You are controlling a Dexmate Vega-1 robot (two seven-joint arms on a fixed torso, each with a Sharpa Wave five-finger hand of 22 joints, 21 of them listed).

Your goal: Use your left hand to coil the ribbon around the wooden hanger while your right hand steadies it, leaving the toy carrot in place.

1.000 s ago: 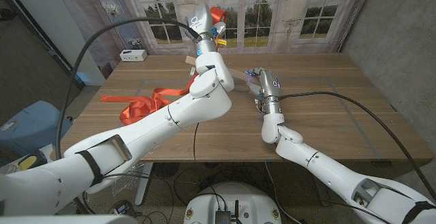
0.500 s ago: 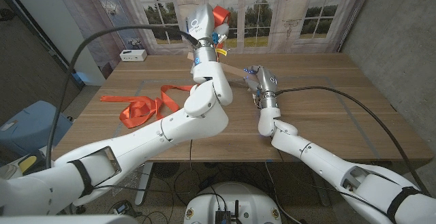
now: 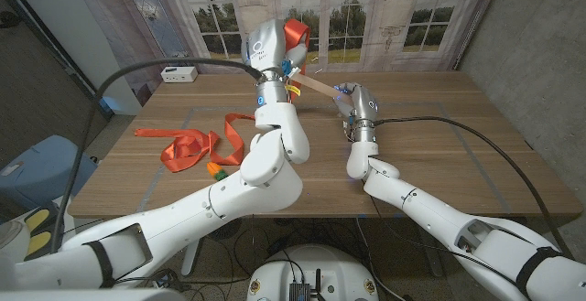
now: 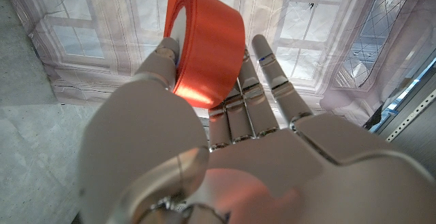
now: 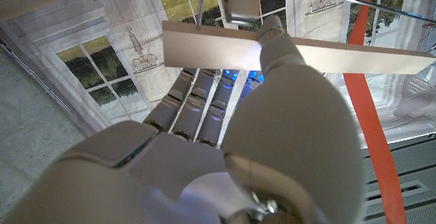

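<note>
Left hand (image 4: 225,149) hides much of held ribbon (image 4: 204,47).

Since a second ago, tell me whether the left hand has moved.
Yes. The left hand, gripping the ribbon, has drifted slightly down the picture against the window backdrop.

my left arm reaches far forward and up over the table, left hand (image 3: 267,43) raised high, fingers (image 4: 269,67) curled around a loop of ribbon (image 4: 208,43). my right hand (image 3: 355,109) is up beside it, pinching the wooden hanger (image 5: 286,50).
</note>
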